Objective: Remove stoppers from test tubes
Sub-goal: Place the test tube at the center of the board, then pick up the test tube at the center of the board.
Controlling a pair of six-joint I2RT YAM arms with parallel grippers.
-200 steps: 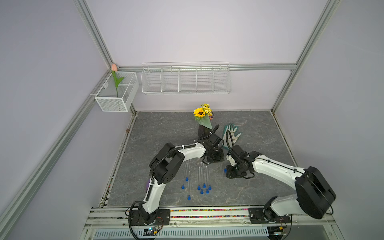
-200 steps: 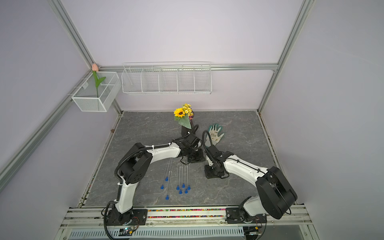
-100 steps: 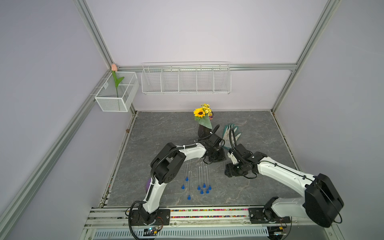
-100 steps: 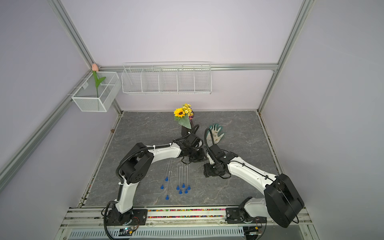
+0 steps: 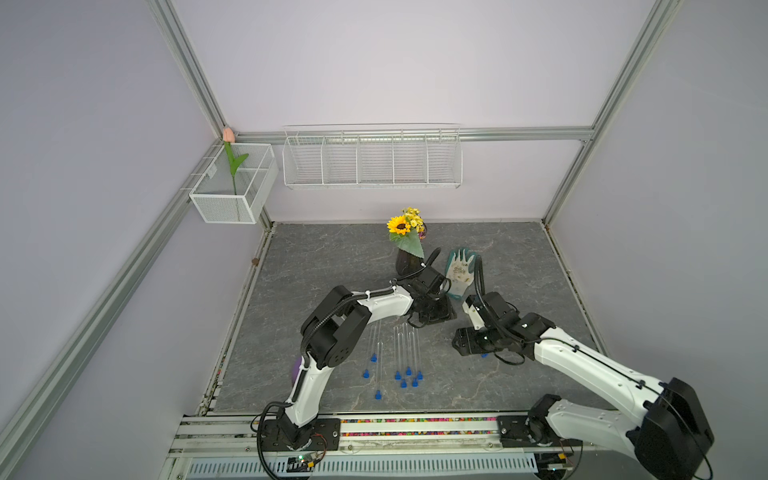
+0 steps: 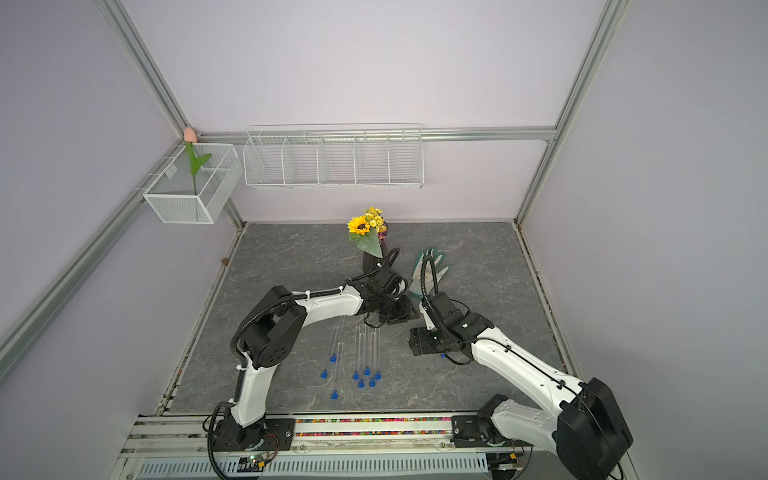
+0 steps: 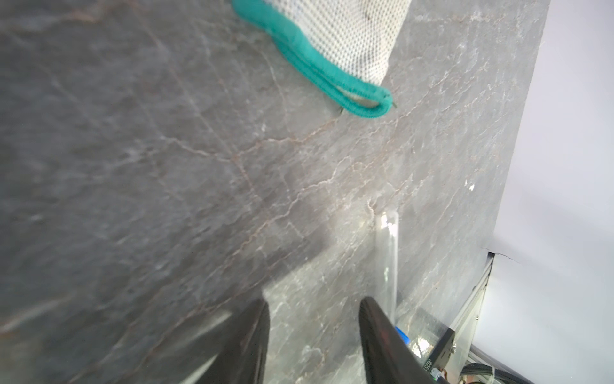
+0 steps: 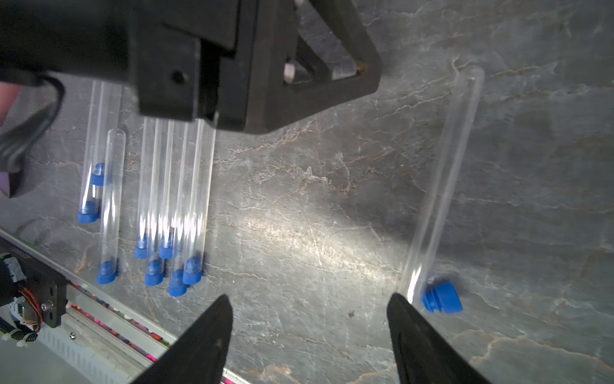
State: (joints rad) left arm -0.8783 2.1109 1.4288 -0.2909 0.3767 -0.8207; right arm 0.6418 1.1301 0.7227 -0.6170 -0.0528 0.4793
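Several clear test tubes (image 8: 156, 189) lie side by side with blue stoppers (image 8: 177, 282) in their mouths, also seen in both top views (image 5: 401, 349) (image 6: 365, 349). One unstoppered test tube (image 8: 442, 186) lies apart on the table, a loose stopper (image 8: 442, 301) at its mouth. My right gripper (image 8: 309, 299) is open over bare table beside them, holding nothing. My left gripper (image 7: 314, 302) is open too, with the same test tube (image 7: 387, 252) just outside one finger. In a top view the left gripper (image 5: 440, 313) and right gripper (image 5: 459, 345) hang close together.
A white and teal glove (image 5: 459, 274) lies just behind the grippers, near a dark vase of sunflowers (image 5: 405, 249). A purple scoop (image 5: 296, 370) peeks out behind the left arm. Wire baskets (image 5: 372, 158) hang on the back wall. The table's front rail (image 5: 415, 419) runs near the stoppered tubes.
Both grippers' jaws have spread apart. The right arm's elbow has swung outward to the right, while the left arm has hardly shifted.
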